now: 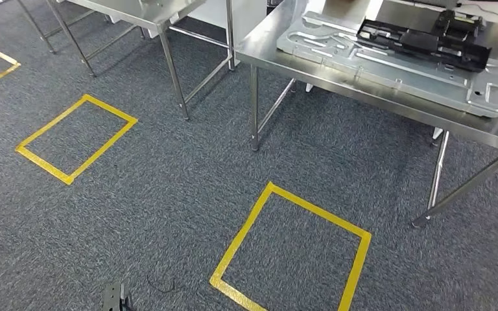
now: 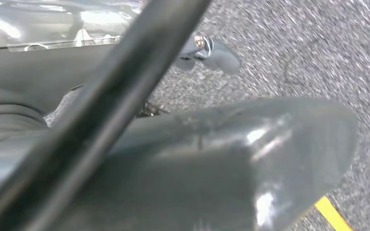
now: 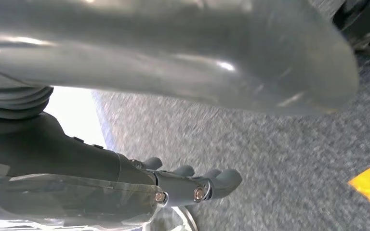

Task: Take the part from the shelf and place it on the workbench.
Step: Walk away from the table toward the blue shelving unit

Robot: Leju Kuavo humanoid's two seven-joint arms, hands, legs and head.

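A dark, bar-shaped part (image 2: 101, 125) runs slantwise between my left hand's (image 2: 183, 159) thick grey thumb and its darker fingers (image 2: 207, 50), but the hand is open. The part's dark end (image 1: 113, 299) pokes into the head view at the bottom edge. My right hand (image 3: 188, 110) hangs over the carpet with its fingers (image 3: 197, 185) stretched out, apart from the thumb and holding nothing. The steel workbench (image 1: 389, 97) stands at the upper right, ahead of me.
On the workbench lies a silver stamped plate (image 1: 486, 91) with a black assembly (image 1: 421, 42) on it. A second steel table (image 1: 162, 19) stands at the upper left. Yellow tape squares (image 1: 292, 253) (image 1: 78, 137) mark the grey carpet.
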